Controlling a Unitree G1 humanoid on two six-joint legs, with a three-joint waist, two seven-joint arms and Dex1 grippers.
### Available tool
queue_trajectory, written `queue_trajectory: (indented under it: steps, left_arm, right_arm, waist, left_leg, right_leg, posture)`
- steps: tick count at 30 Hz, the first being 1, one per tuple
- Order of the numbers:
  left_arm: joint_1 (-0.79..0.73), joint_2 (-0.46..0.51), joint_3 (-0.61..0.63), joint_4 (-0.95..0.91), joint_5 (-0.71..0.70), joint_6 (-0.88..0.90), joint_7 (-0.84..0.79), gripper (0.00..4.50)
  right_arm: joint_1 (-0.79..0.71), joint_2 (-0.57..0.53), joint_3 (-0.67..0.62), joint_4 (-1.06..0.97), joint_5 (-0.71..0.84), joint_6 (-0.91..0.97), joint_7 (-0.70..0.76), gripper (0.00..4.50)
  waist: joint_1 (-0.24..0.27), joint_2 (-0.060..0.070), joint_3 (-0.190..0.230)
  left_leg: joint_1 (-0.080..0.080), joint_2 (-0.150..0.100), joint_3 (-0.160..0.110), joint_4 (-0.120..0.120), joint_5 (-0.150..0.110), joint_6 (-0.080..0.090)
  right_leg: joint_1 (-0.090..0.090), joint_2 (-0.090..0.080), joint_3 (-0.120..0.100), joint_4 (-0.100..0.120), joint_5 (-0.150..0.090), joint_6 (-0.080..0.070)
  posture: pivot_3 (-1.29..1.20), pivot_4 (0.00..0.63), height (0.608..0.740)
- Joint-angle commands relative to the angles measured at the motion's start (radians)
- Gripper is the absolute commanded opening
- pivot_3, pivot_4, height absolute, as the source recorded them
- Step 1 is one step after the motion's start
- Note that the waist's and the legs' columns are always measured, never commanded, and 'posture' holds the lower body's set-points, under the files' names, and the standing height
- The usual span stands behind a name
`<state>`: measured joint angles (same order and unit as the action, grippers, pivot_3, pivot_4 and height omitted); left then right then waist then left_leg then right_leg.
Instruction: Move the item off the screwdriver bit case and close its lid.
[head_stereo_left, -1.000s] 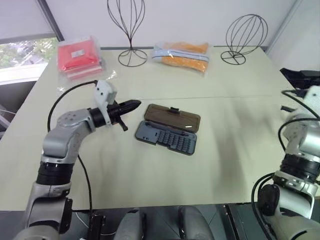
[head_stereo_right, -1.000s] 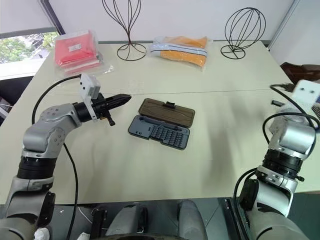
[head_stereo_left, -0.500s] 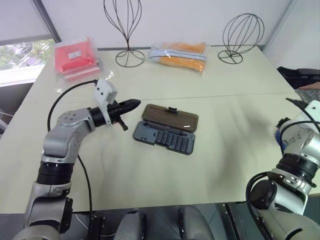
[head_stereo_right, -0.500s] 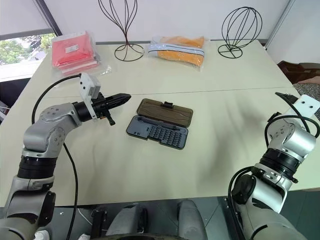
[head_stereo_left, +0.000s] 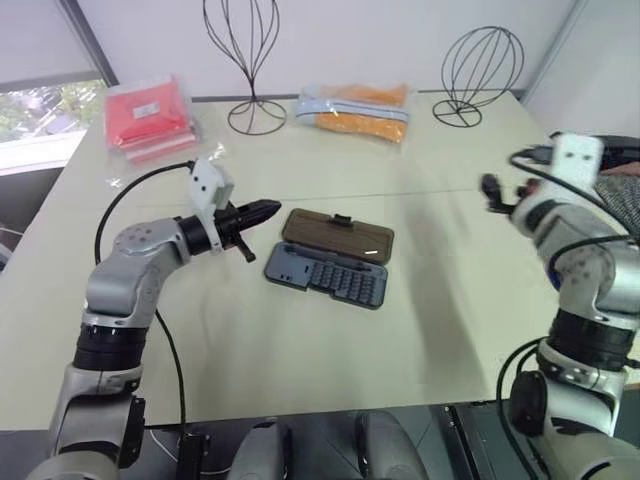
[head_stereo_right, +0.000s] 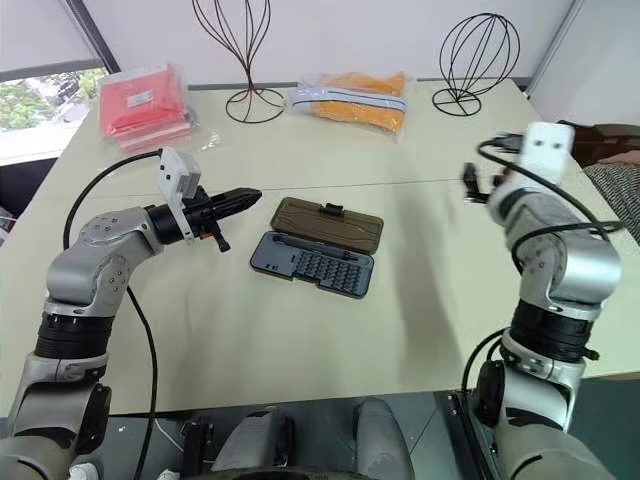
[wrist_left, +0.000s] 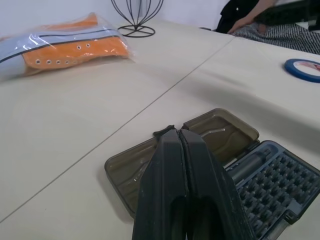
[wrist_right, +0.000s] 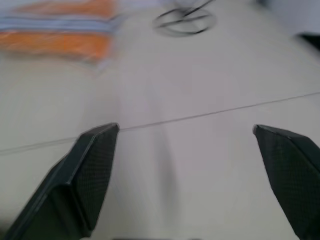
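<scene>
Desk (head_stereo_left: 300, 340): a pale beige surface crossed left to right by a thin seam just beyond the case.

Two black wire stands at the far edge: a tall one (head_stereo_left: 243, 60) left of centre and a rounded globe-shaped one (head_stereo_left: 478, 70) to the right.

Red packet (head_stereo_left: 150, 115): far left, in clear plastic, bearing a small white label whose writing cannot be read.

Orange packet (head_stereo_left: 352, 108): between the two stands, in clear plastic with a pale band; rows of small eyelet holes show in the left wrist view.

Screwdriver bit case (head_stereo_left: 328, 272): mid-desk, lying open; the dark grey tray with rows of small bits is on the near side. No brand or lettering is legible on it.

Lid (head_stereo_left: 338, 235): smoky-brown and translucent, laid flat on the desk on the far side of the tray, with a small black latch tab on its far edge.

Left gripper (head_stereo_left: 262, 211): hangs just left of the case, apart from it, pointing toward the lid; jaws clenched together on nothing.

Right gripper (head_stereo_left: 497, 190): raised above the desk well to the right of the case; jaws released and spread wide, with bare desk between them.

Item (wrist_left: 303, 69): the blue tape roll lies flat on the desk, well apart from the case on its right.
</scene>
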<state>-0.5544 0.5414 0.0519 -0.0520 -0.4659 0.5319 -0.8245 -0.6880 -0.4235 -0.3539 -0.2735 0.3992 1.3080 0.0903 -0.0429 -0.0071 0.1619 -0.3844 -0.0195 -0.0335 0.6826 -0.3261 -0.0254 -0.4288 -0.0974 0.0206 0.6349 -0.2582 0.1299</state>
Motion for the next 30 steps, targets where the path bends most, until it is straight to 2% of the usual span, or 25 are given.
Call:
queue_trajectory:
  steps: [1,6,11,17,26,28,30]
  left_arm:
    - [-0.022,-0.003,0.005,-0.006,0.004,-0.02,0.0,0.0]
    - [-0.016,-0.01,0.005,-0.012,0.006,-0.021,0.005,0.0]
    - [0.007,-0.01,0.015,-0.042,0.003,-0.011,0.02,0.0]
    - [0.029,-0.006,0.019,-0.071,-0.002,-0.002,0.038,0.0]
    - [0.051,0.0,0.028,-0.111,-0.012,0.015,0.057,0.0]
    - [0.053,0.0,0.027,-0.115,-0.013,0.017,0.061,0.0]
    - [0.055,0.001,0.027,-0.12,-0.015,0.019,0.064,0.0]
  right_arm:
    - [-0.052,0.008,0.086,-0.081,0.052,0.181,0.029,4.45]
    - [-0.076,0.086,0.127,-0.071,0.023,0.253,0.001,4.45]
    - [-0.065,0.169,0.164,-0.01,-0.057,0.226,-0.066,4.45]
    - [-0.032,0.18,0.221,0.075,-0.128,0.132,-0.087,4.45]
    - [-0.014,0.214,0.224,0.176,-0.179,0.022,-0.091,4.45]
    - [-0.012,0.22,0.224,0.188,-0.187,0.01,-0.091,3.96]
    - [-0.01,0.229,0.226,0.203,-0.195,-0.005,-0.092,3.18]
  waist:
    - [0.004,0.0,0.0]
    - [0.008,0.0,0.0]
    - [0.001,0.0,0.0]
    - [-0.001,0.0,0.0]
    - [-0.002,0.0,0.0]
    - [-0.001,0.0,0.0]
    - [-0.001,0.0,0.0]
  left_leg:
    - [0.0,0.0,0.0,0.0,0.0,0.0]
    - [-0.002,-0.001,-0.001,0.0,0.0,0.0]
    - [-0.002,-0.001,-0.001,0.0,0.0,-0.001]
    - [-0.002,-0.001,-0.001,0.0,0.0,-0.001]
    - [-0.002,-0.001,0.0,0.0,0.0,-0.001]
    - [-0.002,-0.001,0.0,0.0,0.0,-0.001]
    - [-0.002,-0.001,0.0,0.0,0.0,-0.001]
  right_leg:
    - [0.0,0.0,0.0,0.0,0.0,0.0]
    - [0.0,0.0,0.0,0.0,0.0,0.0]
    - [-0.001,0.0,0.0,0.0,0.0,0.0]
    - [-0.001,0.0,0.0,0.002,0.0,0.0]
    - [-0.002,0.0,0.0,0.004,0.0,0.0]
    - [-0.002,0.0,0.0,0.004,0.0,0.0]
    - [-0.002,0.0,0.0,0.005,0.0,0.0]
  posture:
    - [0.0,0.15,0.74]
    - [0.0,0.15,0.74]
    - [0.0,0.15,0.74]
    - [0.0,0.15,0.74]
    - [0.0,0.15,0.74]
    - [0.0,0.15,0.74]
    - [0.0,0.15,0.74]
